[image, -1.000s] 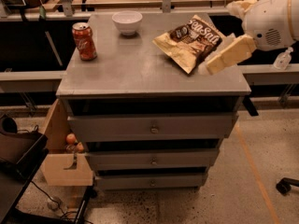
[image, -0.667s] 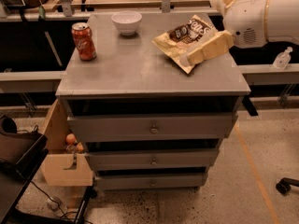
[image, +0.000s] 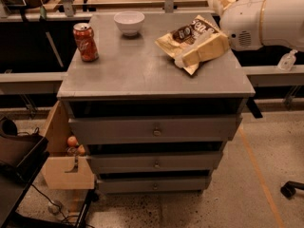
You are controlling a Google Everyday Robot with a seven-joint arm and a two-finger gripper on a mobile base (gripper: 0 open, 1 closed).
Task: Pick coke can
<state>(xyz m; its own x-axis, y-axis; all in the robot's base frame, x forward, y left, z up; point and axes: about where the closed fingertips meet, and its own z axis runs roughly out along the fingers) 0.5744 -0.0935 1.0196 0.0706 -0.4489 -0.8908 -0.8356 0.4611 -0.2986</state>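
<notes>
One red coke can point(image: 85, 42), white script unreadable, is seen upright at the cabinet top's point(image: 142, 72) left rear; the gripper point(image: 186, 58) is held over a chip bag point(image: 183, 32), fully open.

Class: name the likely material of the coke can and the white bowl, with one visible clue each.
The coke can: probably painted metal, silvery rim. The white bowl may be glazed ceramic or plastic: smooth, white. The gripper hangs over the chip bag, away from the can.

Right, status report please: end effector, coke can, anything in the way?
End effector over the chip bag, view right. Coke can upright, view left, not held. White bowl further back, likely off the line.
</notes>
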